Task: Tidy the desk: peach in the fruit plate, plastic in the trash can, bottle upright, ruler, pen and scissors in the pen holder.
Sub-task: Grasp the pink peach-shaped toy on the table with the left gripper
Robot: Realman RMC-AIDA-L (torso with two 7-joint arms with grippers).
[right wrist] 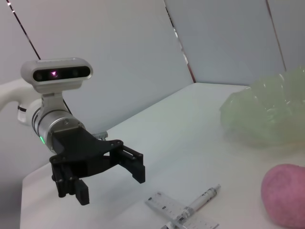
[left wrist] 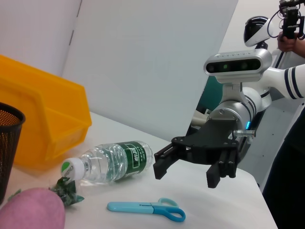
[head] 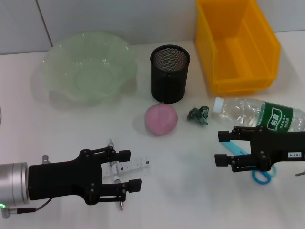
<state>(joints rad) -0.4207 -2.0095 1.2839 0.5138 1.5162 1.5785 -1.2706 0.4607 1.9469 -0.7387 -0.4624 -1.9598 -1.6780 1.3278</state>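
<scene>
Head view: fruit plate (head: 88,67), pen holder (head: 169,73), yellow bin (head: 237,44) w/ nothing inside.

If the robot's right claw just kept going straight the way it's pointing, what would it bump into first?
The right gripper, jaws open, points across the table toward the left gripper. The way ahead looks free at first; the peach lies farther back from that line, though depth is unclear.

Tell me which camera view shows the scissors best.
The left wrist view: the blue scissors lie in full sight on the table, blades and handle loops both clear, in front of the lying bottle. In the head view the right gripper covers most of them, leaving only parts visible. The right wrist view does not show them.
</scene>
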